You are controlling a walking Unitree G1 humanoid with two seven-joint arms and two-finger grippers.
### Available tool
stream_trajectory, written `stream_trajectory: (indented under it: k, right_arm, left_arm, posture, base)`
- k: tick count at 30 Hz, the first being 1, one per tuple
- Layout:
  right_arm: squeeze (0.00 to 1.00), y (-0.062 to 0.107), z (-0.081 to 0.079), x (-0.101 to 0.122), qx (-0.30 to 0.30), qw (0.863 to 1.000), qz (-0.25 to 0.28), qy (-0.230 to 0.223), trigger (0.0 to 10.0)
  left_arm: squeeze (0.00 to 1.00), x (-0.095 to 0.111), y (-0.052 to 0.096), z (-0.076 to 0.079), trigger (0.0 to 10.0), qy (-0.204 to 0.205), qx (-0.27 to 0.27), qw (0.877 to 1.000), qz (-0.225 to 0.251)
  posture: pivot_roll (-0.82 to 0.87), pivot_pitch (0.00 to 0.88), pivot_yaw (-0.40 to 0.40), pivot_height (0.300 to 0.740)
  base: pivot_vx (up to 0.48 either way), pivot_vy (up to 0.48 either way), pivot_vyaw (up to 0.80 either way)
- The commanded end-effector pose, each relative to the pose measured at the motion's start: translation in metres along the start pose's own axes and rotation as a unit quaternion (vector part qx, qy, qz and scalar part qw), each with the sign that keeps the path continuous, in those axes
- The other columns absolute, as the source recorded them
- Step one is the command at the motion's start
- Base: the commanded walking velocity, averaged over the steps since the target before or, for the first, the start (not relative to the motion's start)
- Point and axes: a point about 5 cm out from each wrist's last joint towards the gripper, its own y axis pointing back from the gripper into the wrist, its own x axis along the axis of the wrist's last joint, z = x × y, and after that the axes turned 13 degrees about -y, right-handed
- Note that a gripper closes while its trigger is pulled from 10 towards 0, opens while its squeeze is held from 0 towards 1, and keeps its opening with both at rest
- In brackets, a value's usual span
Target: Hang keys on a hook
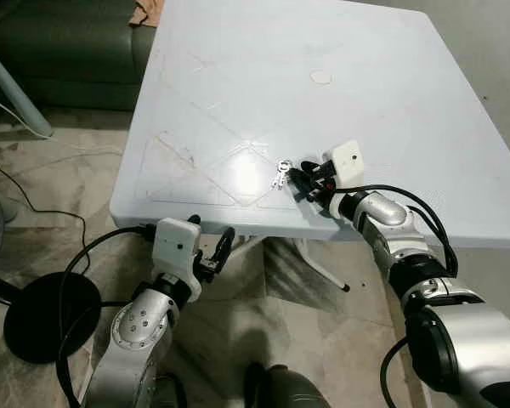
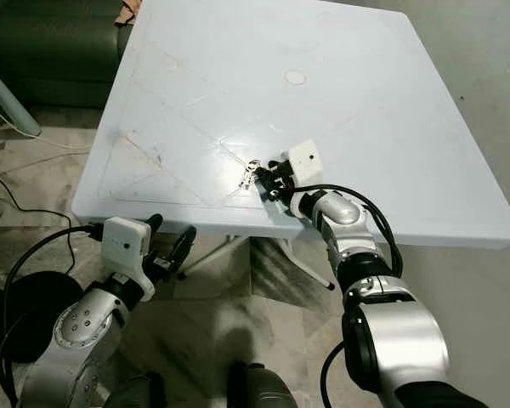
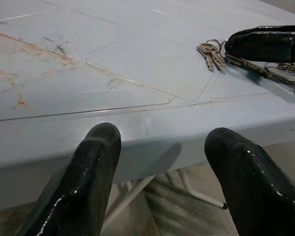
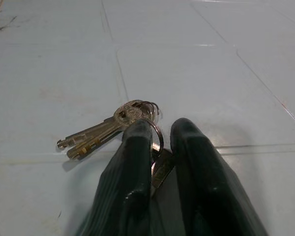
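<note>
On the white table, your right gripper was slightly open over the keys; you needed a firm ring pinch before lifting.

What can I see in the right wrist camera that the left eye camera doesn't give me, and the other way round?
The right wrist view shows close detail: the right end effector slightly open at the ring of the keys, whose blades lie flat on the table.

The left eye view adds the wider scene: the left end effector open below the table edge, a round mark on the tabletop, a green sofa and the floor.

Both show the keys, the right end effector and the pale tabletop.
</note>
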Motion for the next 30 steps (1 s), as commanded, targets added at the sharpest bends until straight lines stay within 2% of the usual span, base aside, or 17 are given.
stream_trajectory:
  k: [1, 10, 20, 23, 28, 30]
  right_arm:
    - [0.0, 0.003, 0.005, 0.001, -0.01, 1.0, -0.001, -0.008, 0.0]
    - [0.0, 0.002, 0.006, 0.001, -0.013, 1.0, 0.001, -0.008, 0.0]
    - [0.0, 0.003, 0.013, 0.006, -0.051, 0.998, 0.012, -0.023, 0.0]
    - [0.0, 0.003, 0.017, 0.012, -0.073, 0.995, 0.034, -0.054, 0.0]
    - [0.0, 0.003, 0.017, 0.017, -0.075, 0.993, 0.053, -0.08, 0.0]
    - [0.0, 0.001, 0.017, 0.023, -0.084, 0.987, 0.084, -0.112, 0.0]
  left_arm:
    - [0.0, 0.0, 0.0, 0.0, 10.0, -0.001, 0.006, 1.0, -0.002]
    - [0.0, 0.0, 0.0, -0.001, 10.0, -0.001, 0.007, 1.0, -0.002]
    - [0.0, 0.0, -0.001, -0.003, 10.0, -0.005, 0.014, 1.0, -0.001]
    - [0.0, 0.001, -0.003, -0.005, 10.0, -0.001, 0.021, 1.0, 0.001]
    - [0.0, 0.002, -0.005, -0.009, 10.0, 0.006, 0.031, 0.999, 0.003]
    - [0.0, 0.004, -0.008, -0.018, 10.0, 0.018, 0.056, 0.998, 0.01]
  posture:
    - [0.01, 0.236, -0.15, 0.724]
    - [0.01, 0.236, -0.15, 0.724]
    - [0.0, 0.236, -0.15, 0.724]
    - [0.0, 0.233, -0.149, 0.724]
    - [0.0, 0.229, -0.149, 0.724]
    - [-0.01, 0.218, -0.149, 0.724]
  base:
    - [0.0, 0.0, 0.0]
    - [0.0, 0.0, 0.0]
    - [0.0, 0.0, 0.0]
    - [0.0, 0.0, 0.0]
    - [0.0, 0.0, 0.0]
    - [0.0, 0.0, 0.0]
